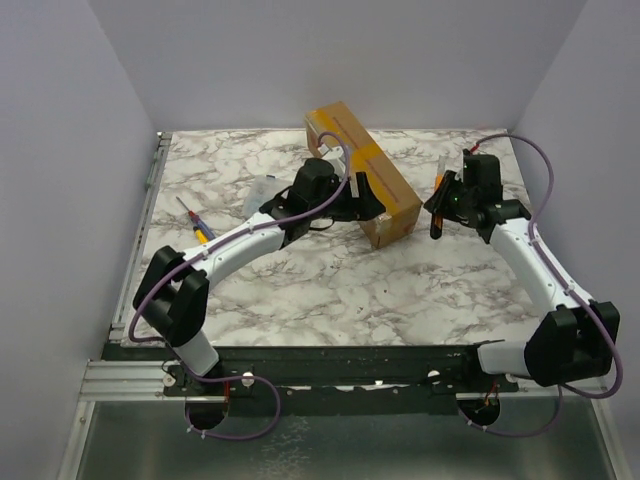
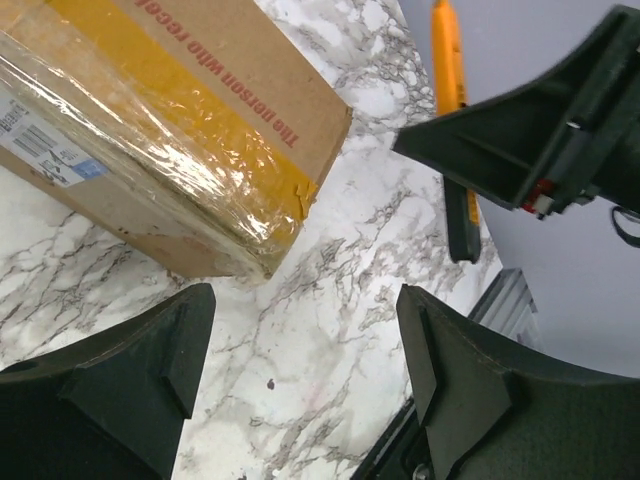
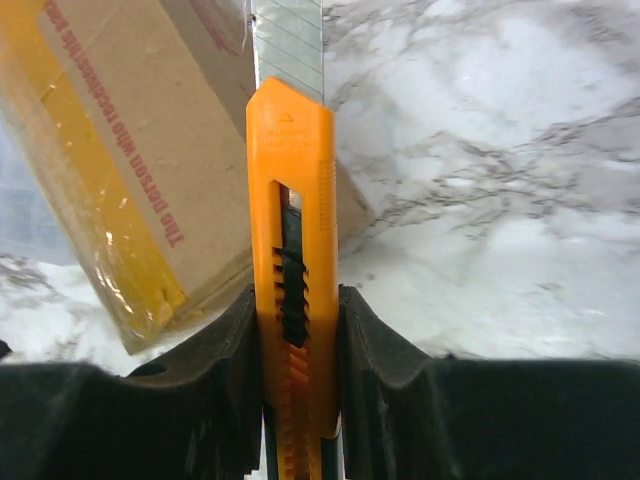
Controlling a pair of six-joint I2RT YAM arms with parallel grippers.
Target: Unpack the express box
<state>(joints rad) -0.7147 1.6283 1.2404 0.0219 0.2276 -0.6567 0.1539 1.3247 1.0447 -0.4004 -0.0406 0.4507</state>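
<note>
Lying diagonally at the back centre of the white-and-grey marble-patterned table (image 1: 300,290), the long brown cardboard express box with yellow-tan tape and red print (image 1: 362,170) is set with its long axis running from far-left to near-right. Its near short end is turned toward the gap between the two arms. The tape over the near edge looks uncut in the left wrist view, so the box is judged sealed, with unpacking not yet begun.

The left gripper (image 2: 305,300) is spread wide and nothing is held. The box corner is seen ahead and to the left of its fingers (image 2: 150,370), not between them. Contact cannot be told.

The right gripper (image 3: 295,300) is clamped on an orange plastic utility knife (image 3: 290,180), with the segmented steel blade (image 3: 288,45) slid out and pointed away from the wrist. From this hand the box is seen ahead and to the left. The blade is lined up beside the near end face, not on the tape strip.

The left gripper is just beside the box's left long side. The right gripper is near the short end, with a gap between. The cut is judged to depend on the blade being brought leftward onto the tape and drawn along the long axis, with the left gripper placed to brace the box.
</note>
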